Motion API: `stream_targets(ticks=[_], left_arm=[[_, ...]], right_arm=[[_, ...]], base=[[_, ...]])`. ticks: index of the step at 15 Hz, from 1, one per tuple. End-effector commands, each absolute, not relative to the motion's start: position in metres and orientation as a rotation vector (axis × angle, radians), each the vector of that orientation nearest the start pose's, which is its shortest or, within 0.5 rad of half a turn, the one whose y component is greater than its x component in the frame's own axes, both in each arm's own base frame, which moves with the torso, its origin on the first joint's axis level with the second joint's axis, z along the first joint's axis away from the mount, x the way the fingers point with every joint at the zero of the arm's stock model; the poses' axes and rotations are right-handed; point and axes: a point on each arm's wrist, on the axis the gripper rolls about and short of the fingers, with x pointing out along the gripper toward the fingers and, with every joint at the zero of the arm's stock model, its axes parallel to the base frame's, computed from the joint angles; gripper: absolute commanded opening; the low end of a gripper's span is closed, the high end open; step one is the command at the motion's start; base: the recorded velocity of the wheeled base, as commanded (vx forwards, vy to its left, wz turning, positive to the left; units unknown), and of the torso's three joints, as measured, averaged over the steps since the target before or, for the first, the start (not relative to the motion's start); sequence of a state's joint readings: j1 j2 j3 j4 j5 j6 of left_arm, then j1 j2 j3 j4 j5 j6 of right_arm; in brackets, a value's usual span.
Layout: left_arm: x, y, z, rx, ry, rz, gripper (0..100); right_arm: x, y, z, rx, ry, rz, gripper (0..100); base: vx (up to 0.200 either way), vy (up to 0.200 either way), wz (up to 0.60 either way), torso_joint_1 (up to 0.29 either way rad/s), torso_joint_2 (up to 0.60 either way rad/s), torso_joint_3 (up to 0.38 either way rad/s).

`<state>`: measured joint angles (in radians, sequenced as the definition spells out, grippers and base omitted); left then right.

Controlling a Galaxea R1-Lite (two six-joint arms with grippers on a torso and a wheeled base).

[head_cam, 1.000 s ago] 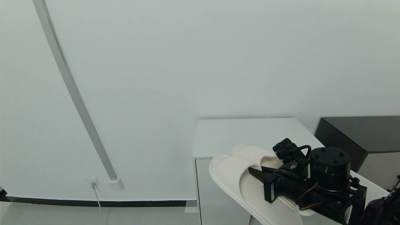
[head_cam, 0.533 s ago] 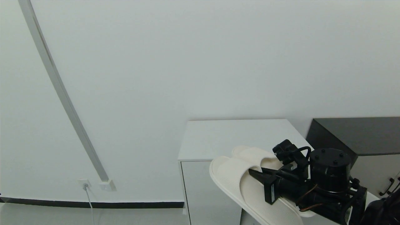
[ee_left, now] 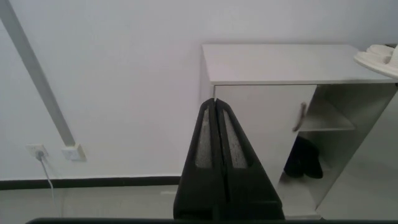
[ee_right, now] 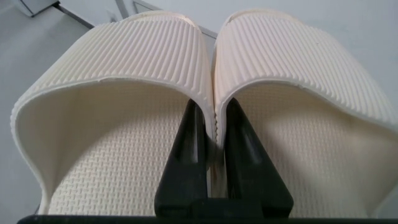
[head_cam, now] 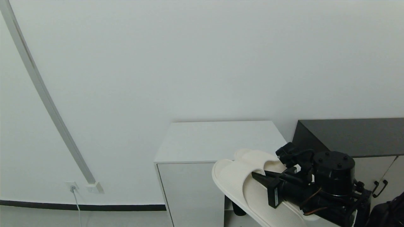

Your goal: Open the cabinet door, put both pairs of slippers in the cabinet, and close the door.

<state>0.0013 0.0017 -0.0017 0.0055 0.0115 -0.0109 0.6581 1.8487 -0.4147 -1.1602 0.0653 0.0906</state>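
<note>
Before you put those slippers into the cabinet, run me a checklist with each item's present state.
1. Hold on the slippers: ok; the right gripper pinches their inner edges together.
2. Way into the cabinet: ok; its shelf shows beside the front panel.
3. Room on the shelf: ok, bare where visible.
4. Slippers lined up with the opening: not ok; they seem level with the cabinet top.
5. State of the left gripper: ok; shut, empty.
6. Whether the second pair is inside: yes; a dark pair is on the cabinet floor.

Dark-topped sideboard [head_cam: 347, 135] stands against a white wall [head_cam: 202, 63].
</note>
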Motion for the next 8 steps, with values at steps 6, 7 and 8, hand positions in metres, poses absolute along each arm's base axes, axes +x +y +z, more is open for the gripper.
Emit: stream_targets(ticks=[6,7,8], left_arm=[[-0.0228,0.0002,0.0753,-0.011,0.006,0.012,0],[-0.0228,0.0002,0.0755,-0.011,0.005,0.012,0],[-0.0228,0.0002,0.0755,-0.011,0.005,0.012,0]], right_arm=[[0.2197,0.1717,0.0975,0.004,0.302,0.706,0],[0.2194,0.1715,0.0976,0.005,0.298,0.707,0],[0.2193,0.1714,0.0978,0.007,0.29,0.707,0]], base=[[0.0,-0.2,0.0,0.003,0.0,0.002],[0.0,-0.2,0.0,0.007,0.01,0.002],[0.0,0.0,0.0,0.0,0.0,0.0]])
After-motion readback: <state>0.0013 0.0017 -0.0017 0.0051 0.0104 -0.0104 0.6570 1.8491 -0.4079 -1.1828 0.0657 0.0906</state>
